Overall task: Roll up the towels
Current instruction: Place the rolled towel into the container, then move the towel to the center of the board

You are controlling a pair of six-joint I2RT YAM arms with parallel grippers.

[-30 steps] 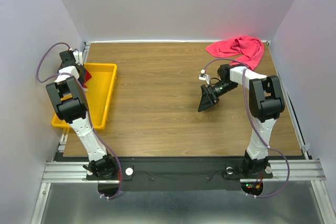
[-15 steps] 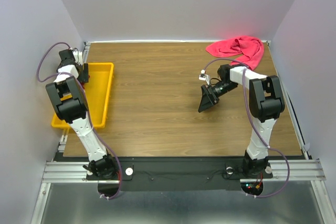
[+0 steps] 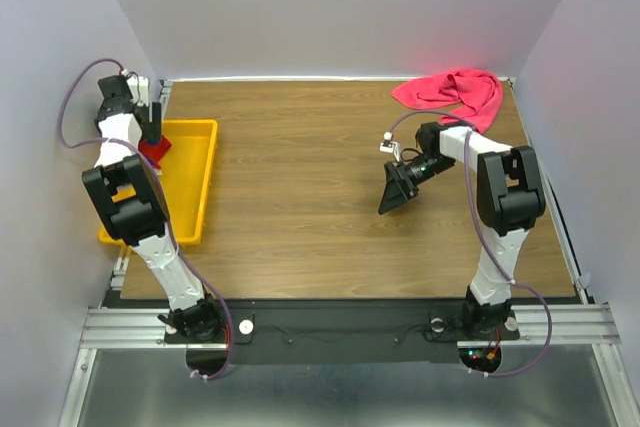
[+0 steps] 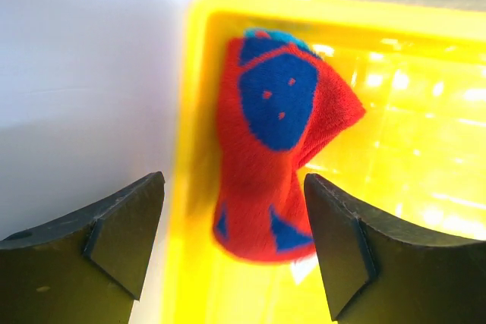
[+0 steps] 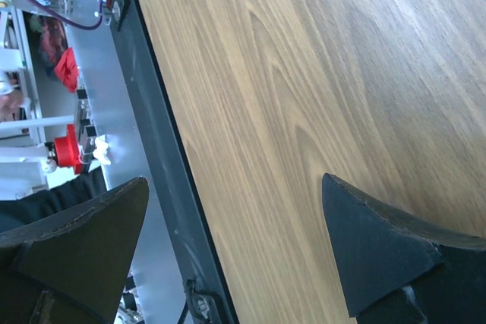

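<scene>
The patterned red and blue towel (image 4: 277,149) lies bunched against the far left wall of the yellow tray (image 4: 410,111); from above it shows as a red patch (image 3: 152,152). My left gripper (image 4: 234,187) hangs open just above it, a finger on each side, touching nothing, and it sits over the tray's far left corner (image 3: 151,125). The plain pink-red towel (image 3: 455,92) lies crumpled at the table's far right corner. My right gripper (image 3: 392,190) is wide open and empty over bare wood (image 5: 235,187), right of the middle and short of the pink towel.
The yellow tray (image 3: 190,182) runs along the left edge of the wooden table. Grey walls close in the left, back and right sides. A dark metal rail (image 5: 163,180) borders the table's near edge.
My left gripper has opened, let go of the patterned towel in the tray and drawn up and back toward the far left corner. The right arm has stayed put.
</scene>
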